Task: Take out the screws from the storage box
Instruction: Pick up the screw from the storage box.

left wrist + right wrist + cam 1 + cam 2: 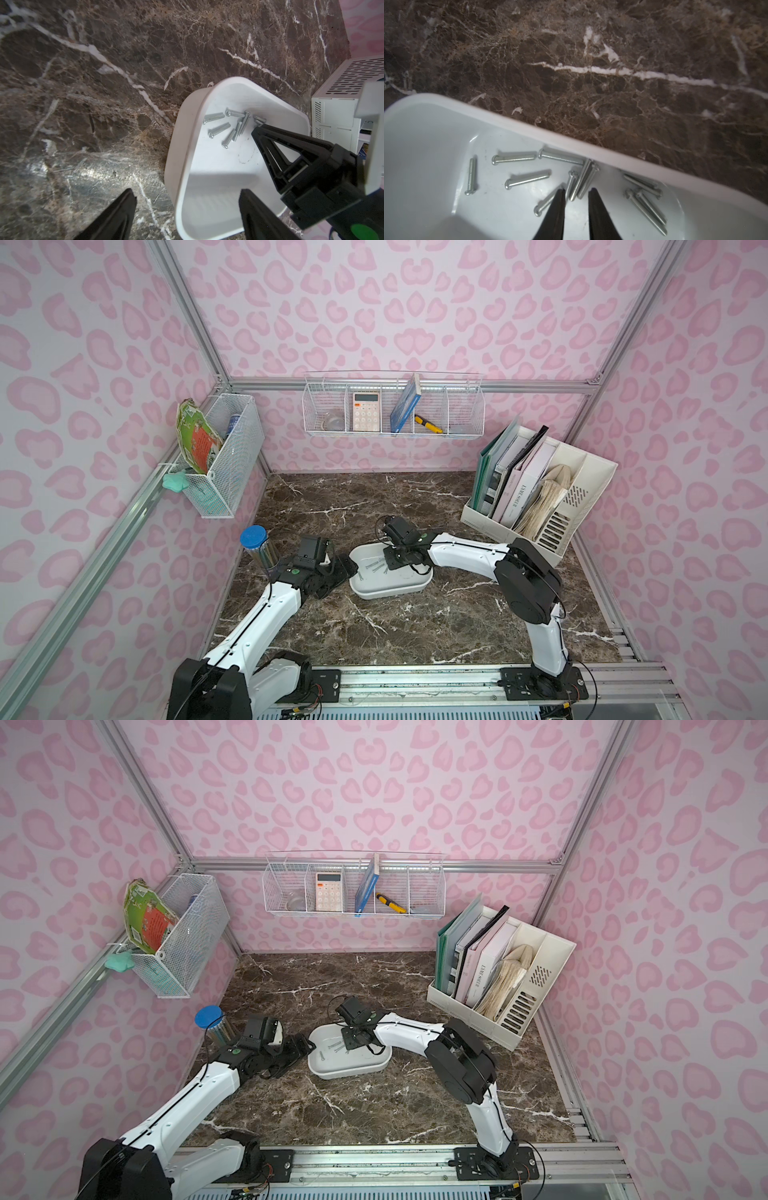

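Observation:
The storage box (386,589) is a shallow white tray on the brown marble table, seen in both top views (349,1065). Several silver screws (527,178) lie loose near its far wall (529,133). My right gripper (577,190) reaches down into the box, jaws narrowly apart. The ends of a few screws (580,187) lie between its tips, with a gap to one finger. My left gripper (187,190) is open at the box's left end, one finger (116,216) over the table and the other inside. The screws (220,128) and the right gripper (257,129) show there too.
A clear jar with a blue lid (255,547) stands just behind the left arm. A slotted white file organiser (540,497) with books sits at the back right. White wire baskets hang on the back wall (392,406) and the left wall (220,456).

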{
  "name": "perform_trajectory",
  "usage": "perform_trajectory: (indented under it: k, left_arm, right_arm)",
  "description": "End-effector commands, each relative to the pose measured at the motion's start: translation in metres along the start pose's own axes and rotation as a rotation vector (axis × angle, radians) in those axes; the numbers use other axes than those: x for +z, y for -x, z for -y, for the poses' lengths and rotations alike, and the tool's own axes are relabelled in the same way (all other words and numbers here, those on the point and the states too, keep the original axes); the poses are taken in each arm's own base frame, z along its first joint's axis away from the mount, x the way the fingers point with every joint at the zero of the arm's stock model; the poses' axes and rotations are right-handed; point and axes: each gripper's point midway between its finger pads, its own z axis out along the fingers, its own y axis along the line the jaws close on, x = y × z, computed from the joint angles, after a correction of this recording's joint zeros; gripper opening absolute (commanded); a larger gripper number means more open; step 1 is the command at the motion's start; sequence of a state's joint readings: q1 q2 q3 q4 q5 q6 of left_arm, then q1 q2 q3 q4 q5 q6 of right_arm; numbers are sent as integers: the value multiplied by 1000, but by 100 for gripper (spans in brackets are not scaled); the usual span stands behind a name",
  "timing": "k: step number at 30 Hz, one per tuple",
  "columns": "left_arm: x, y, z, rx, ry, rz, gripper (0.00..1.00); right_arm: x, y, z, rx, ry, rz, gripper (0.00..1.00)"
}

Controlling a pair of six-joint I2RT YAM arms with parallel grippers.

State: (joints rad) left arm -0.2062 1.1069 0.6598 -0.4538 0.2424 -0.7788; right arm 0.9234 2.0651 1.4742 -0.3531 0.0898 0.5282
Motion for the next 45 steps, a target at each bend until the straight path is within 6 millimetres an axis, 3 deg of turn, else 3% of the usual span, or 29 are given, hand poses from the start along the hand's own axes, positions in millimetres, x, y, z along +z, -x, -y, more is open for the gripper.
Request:
perform_trajectory:
  k: [1, 14, 28, 34, 40, 45]
  left_arm:
    - [2, 1, 5, 19, -18, -5, 80]
    - [5, 0, 6, 18, -24, -10, 79]
    - [11, -3, 6, 15, -22, -24, 80]
    - [12, -4, 2, 6, -11, -25, 80]
    - [12, -4, 4, 4, -17, -29, 80]
    - [11, -6, 6, 2, -21, -34, 80]
  right_arm:
    - [4, 2, 4, 17, -34, 3, 19]
    - [13, -5, 14, 41, -87, -9, 14]
    - [26, -16, 16, 53, -91, -47, 19]
    - [27, -29, 34, 66, -188, -77, 20]
    - [27, -30, 31, 73, -166, -76, 3]
    - [10, -10, 10, 66, -67, -12, 1]
